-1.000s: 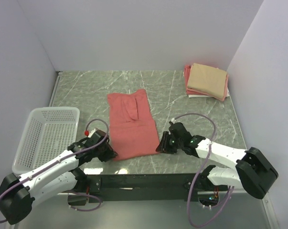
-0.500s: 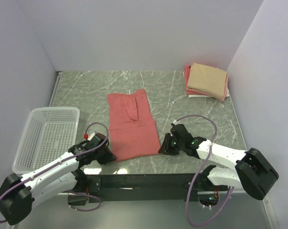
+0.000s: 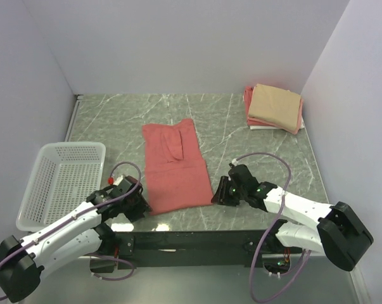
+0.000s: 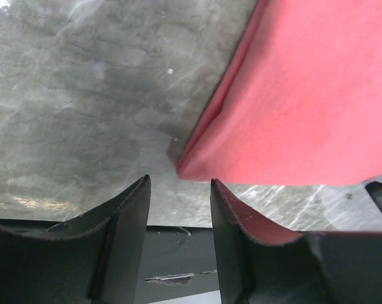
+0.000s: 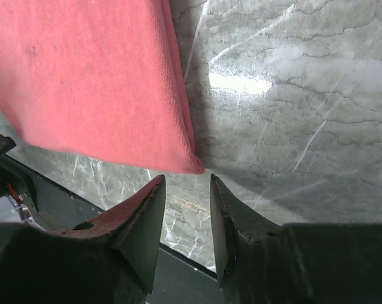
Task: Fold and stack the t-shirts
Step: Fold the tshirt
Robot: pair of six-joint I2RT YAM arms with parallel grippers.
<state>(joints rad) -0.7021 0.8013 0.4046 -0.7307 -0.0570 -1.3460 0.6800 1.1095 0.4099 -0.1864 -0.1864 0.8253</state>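
Note:
The salmon-red t-shirt (image 3: 175, 166) lies flat on the table's middle, folded into a long strip. My left gripper (image 3: 142, 204) is open just beside its near left corner (image 4: 191, 170). My right gripper (image 3: 217, 195) is open just beside its near right corner (image 5: 194, 166). Neither holds cloth. The folded tan t-shirt (image 3: 276, 104) lies on a folded pink one (image 3: 249, 101) at the back right.
A white mesh basket (image 3: 61, 180) stands at the left. The table's dark front rail (image 3: 197, 239) runs just in front of both grippers. White walls close in the back and both sides.
Both grippers have drawn back a little toward the near edge, off the shirt's near corners. The shirt's near hem now lies flat.

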